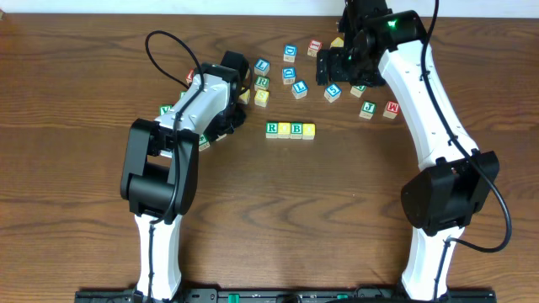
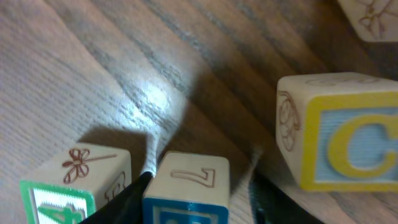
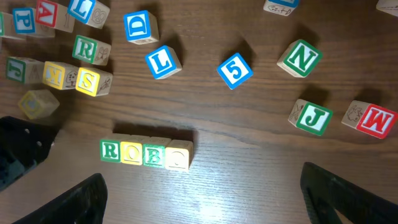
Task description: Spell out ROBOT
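Left claw (image 2: 200,186) astride blue-edged cube (image 2: 191,177), four-cube row (image 3: 146,152) laid

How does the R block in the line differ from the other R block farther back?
The R block in the line starts a tidy four-cube row, touching a yellow cube. The other R block lies farther back, loose among scattered cubes. Both show a green R.

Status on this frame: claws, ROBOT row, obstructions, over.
Left claw open astride blue-edged wooden cube. Right claw open, empty. Wooden cube row reads ROBO, no T. Green-edged cube crowds left claw.
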